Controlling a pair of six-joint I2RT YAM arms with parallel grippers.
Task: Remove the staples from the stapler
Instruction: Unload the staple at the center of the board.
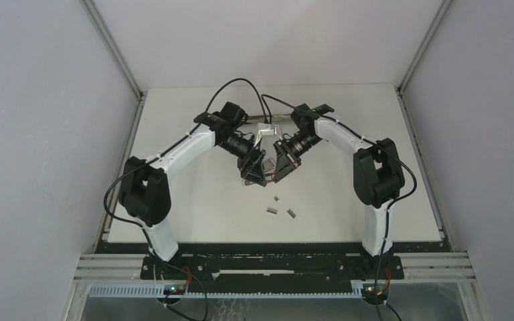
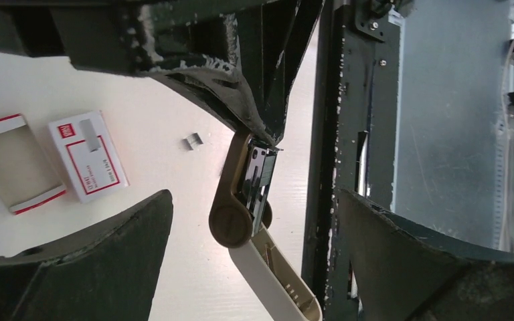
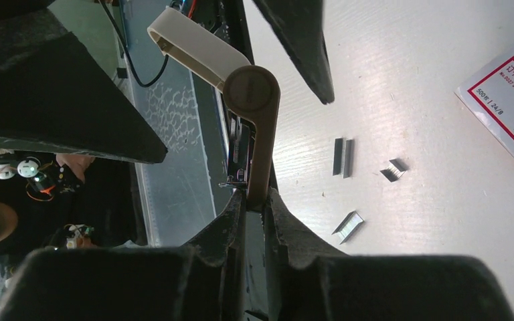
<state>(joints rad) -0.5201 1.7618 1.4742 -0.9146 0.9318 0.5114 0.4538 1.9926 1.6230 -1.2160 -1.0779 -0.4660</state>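
Several staples (image 1: 272, 210) — white table (image 1: 194, 200), grey walls (image 1: 40, 134).

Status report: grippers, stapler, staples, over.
Right gripper shut on the stapler, hinged open. Left gripper open, fingers flanking it. Staples lying loose on the table near the staple box. Nothing blocking.

Shiny metal staples (image 3: 343, 158), seemingly plastic stapler (image 3: 251, 87)

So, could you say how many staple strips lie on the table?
3 staple strips: one beside the stapler, one toward the red-and-white box, one lowest in the right wrist view. Others may be hidden.
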